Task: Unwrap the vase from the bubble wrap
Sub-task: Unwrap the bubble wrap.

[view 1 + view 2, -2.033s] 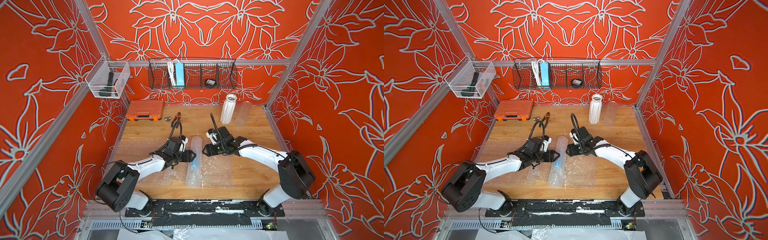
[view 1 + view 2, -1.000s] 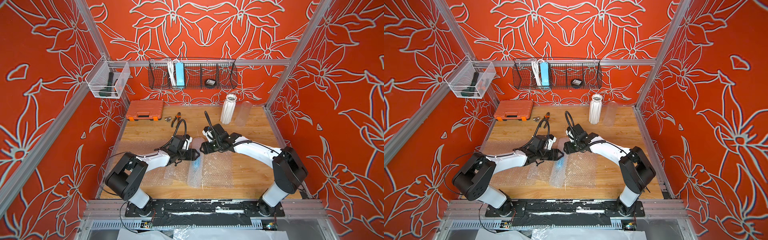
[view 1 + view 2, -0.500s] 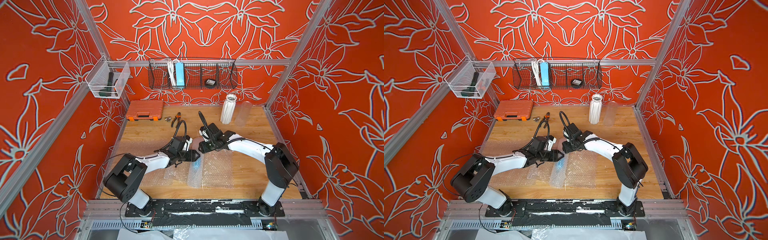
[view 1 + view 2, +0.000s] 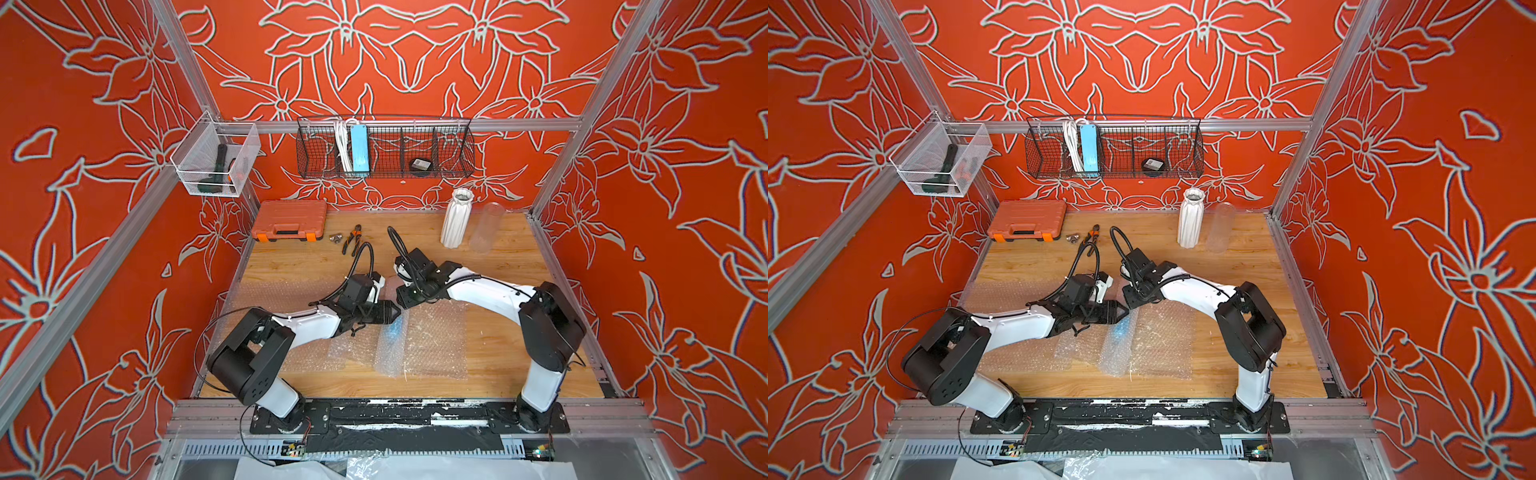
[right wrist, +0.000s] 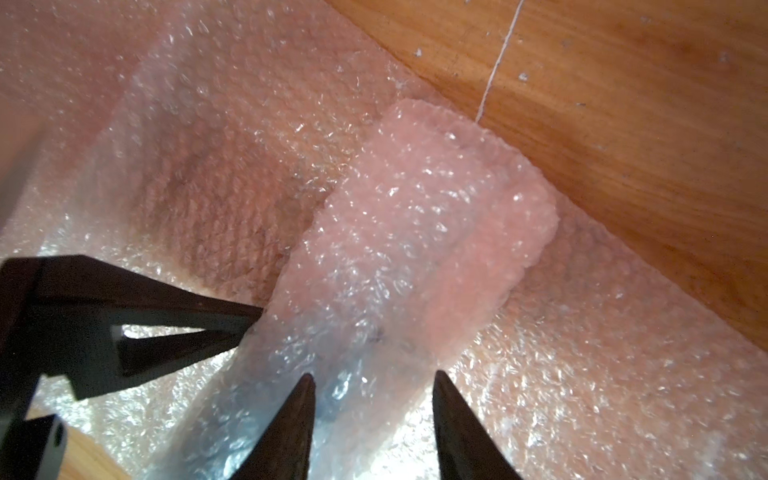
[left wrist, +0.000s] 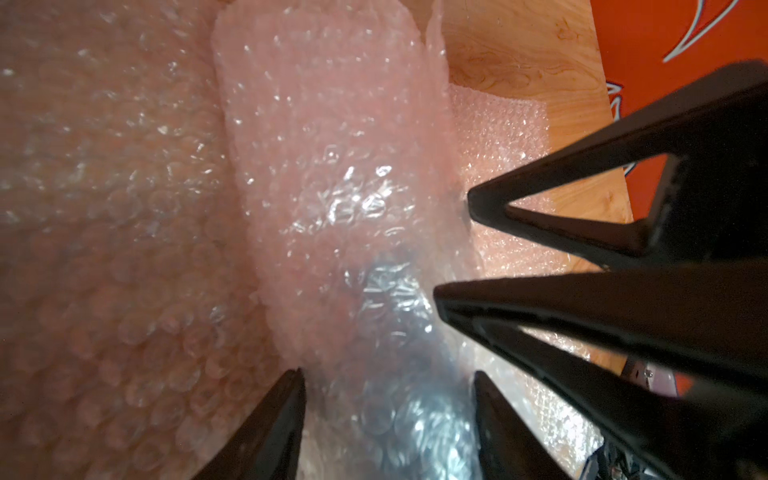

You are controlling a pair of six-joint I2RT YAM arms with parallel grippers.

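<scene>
I'm working in a cell of orange-red walls drawn with pale flower outlines, framed in aluminium posts. At the left of both top views a white mesh bin hangs on the wall with a dark tool inside. Right of it, an orange tool case and pliers lie at the back of the wooden table. Above them a black wire basket holds a blue power strip and a black puck; its label is too small for me to read.

Mid-frame, the bubble wrap lies rolled into a tube on flat sheets of the same stuff, with something bluish showing through it. The left gripper sits at the tube's upper end from the left, the right gripper from the right. In the left wrist view the left gripper has its fingers partway apart astride the tube. In the right wrist view the right gripper has its fingers set narrower, tips on the tube. I cannot tell whether either pair pinches it.

At upper right of the table a white ribbed vase stands upright just beside a clear glass cylinder.
</scene>
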